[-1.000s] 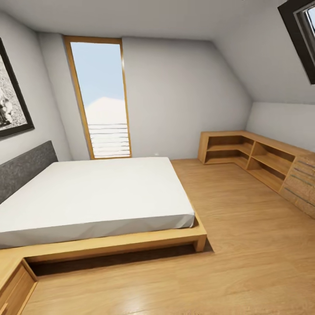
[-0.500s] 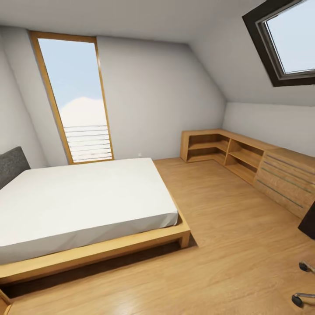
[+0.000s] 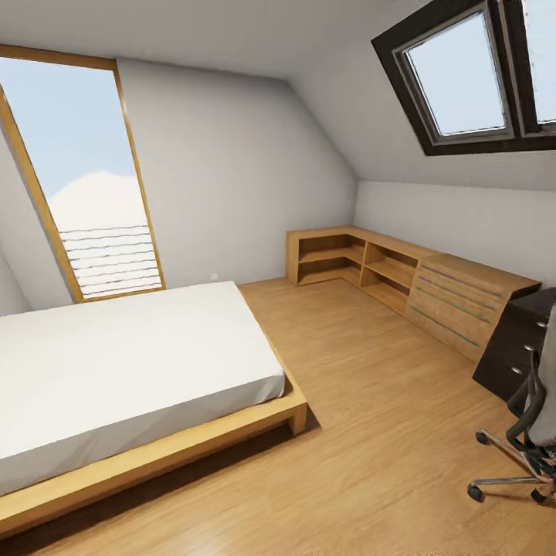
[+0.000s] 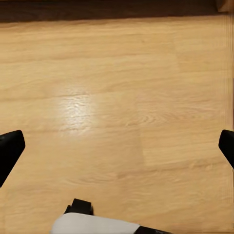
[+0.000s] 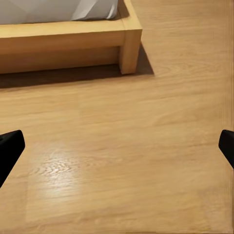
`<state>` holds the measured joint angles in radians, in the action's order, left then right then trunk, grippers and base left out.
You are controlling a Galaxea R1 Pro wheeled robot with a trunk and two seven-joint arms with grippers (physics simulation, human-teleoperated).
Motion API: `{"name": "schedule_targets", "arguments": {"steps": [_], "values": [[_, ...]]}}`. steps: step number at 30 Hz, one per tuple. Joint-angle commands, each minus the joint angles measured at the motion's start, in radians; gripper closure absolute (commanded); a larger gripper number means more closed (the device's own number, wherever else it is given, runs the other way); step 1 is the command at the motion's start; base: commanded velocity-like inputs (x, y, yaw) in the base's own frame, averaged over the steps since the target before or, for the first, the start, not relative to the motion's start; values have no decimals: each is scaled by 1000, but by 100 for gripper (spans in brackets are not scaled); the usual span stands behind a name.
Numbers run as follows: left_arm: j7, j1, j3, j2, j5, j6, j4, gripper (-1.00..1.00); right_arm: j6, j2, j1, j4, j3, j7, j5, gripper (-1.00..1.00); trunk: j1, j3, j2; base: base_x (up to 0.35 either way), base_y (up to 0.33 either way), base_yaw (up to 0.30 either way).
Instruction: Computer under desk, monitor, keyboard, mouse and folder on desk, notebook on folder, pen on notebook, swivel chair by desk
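Wood flooring [image 3: 401, 432] runs across the bedroom, with the white-sheeted bed [image 3: 116, 371] on its wooden frame at the head view's left and a low wooden shelf unit [image 3: 371, 266] along the far right wall. Just beyond the shelf unit's near end stand the desk's [image 3: 513, 344] dark drawer unit and, in front of it, the swivel chair [image 3: 525, 440], both cut off by the right edge. Both the left gripper [image 4: 117, 146] and the right gripper [image 5: 117, 146] hang over bare floor with fingers spread wide, holding nothing.

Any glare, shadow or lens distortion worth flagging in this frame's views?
Head view: wide-angle warp bows the tall window and stretches the swivel chair at the edge; a dark shadow lies under the bed frame. Left wrist view: a soft glare patch on the wood floor. Right wrist view: similar sheen on the floor, and a shadow beside the bed leg; both grippers' fingertips are cropped at the edges.
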<state>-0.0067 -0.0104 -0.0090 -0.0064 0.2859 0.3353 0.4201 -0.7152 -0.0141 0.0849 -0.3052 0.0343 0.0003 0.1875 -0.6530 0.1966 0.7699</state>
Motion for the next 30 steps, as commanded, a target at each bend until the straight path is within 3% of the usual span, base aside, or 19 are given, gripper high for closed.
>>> {"name": "schedule_targets", "arguments": {"steps": [1, 30], "values": [[-1, 0, -1, 0, 6, 3, -1, -100, -3, 0, 1, 1, 1, 0, 1, -100, 0, 1, 1, 0, 0, -300], [-3, 0, 0, 2, 7, 4, -7, -100, 6, -1, 1, 2, 2, 1, 3, -100, 0, 1, 1, 0, 0, -299]]}}
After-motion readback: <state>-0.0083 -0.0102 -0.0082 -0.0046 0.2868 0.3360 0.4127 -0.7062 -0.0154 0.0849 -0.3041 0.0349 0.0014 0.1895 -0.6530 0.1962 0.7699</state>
